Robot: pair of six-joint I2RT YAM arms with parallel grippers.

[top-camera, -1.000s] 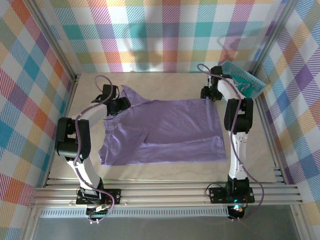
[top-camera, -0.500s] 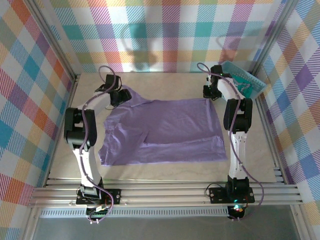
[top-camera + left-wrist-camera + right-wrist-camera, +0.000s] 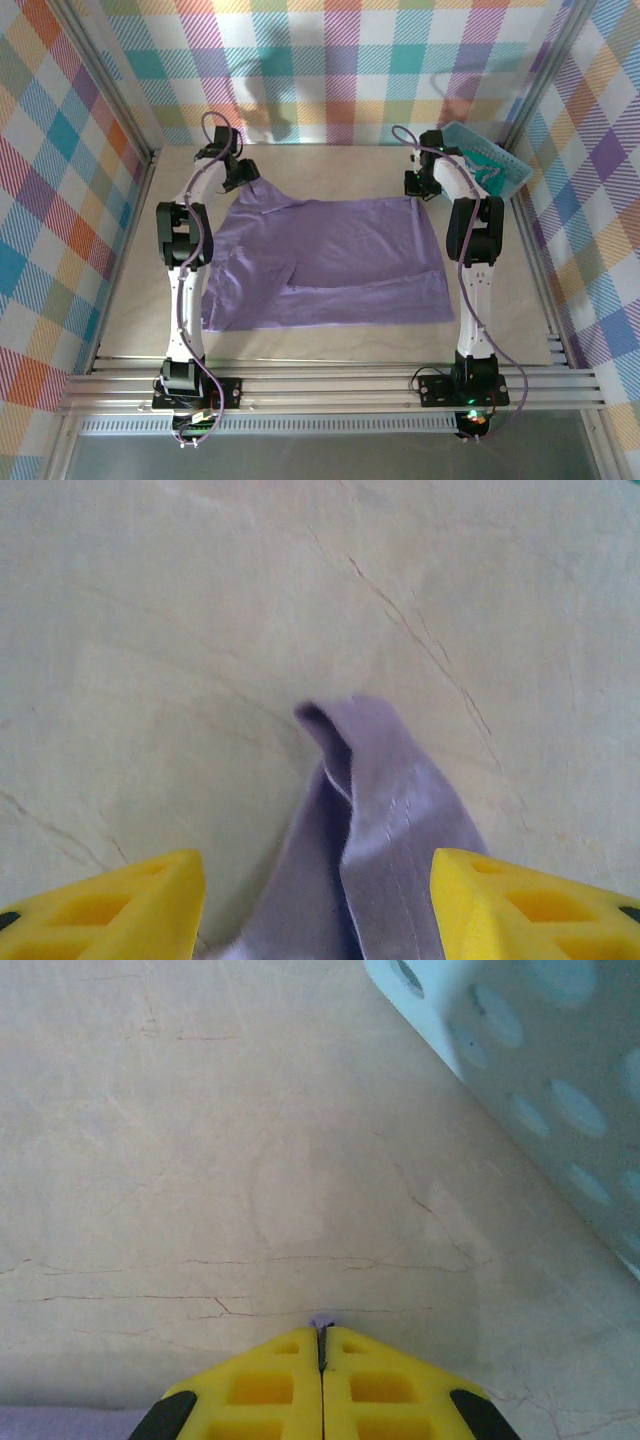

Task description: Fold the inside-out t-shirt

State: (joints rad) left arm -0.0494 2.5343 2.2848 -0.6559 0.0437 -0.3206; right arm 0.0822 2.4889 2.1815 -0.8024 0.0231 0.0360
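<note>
The inside-out t-shirt (image 3: 340,260), plain lavender, lies spread flat in the middle of the table. Its far left corner runs out into a narrow point. My left gripper (image 3: 238,172) hovers over that point with its jaws open. In the left wrist view a folded strip of the shirt (image 3: 385,810) lies on the table between the yellow fingertips (image 3: 130,905), untouched by either. My right gripper (image 3: 418,185) is at the shirt's far right corner. Its yellow fingers (image 3: 270,1385) are pressed together, with a sliver of purple cloth (image 3: 322,1321) pinched at their tips.
A small teal basket (image 3: 490,165) stands at the back right corner, close to the right gripper; its perforated wall (image 3: 520,1050) fills the upper right of the right wrist view. Plaid walls enclose the table on three sides. Bare tabletop (image 3: 330,165) lies behind the shirt.
My left arm has stretched toward the back left, carrying its open gripper out along the shirt's far left point. My right gripper has shut on the shirt's far right corner.
</note>
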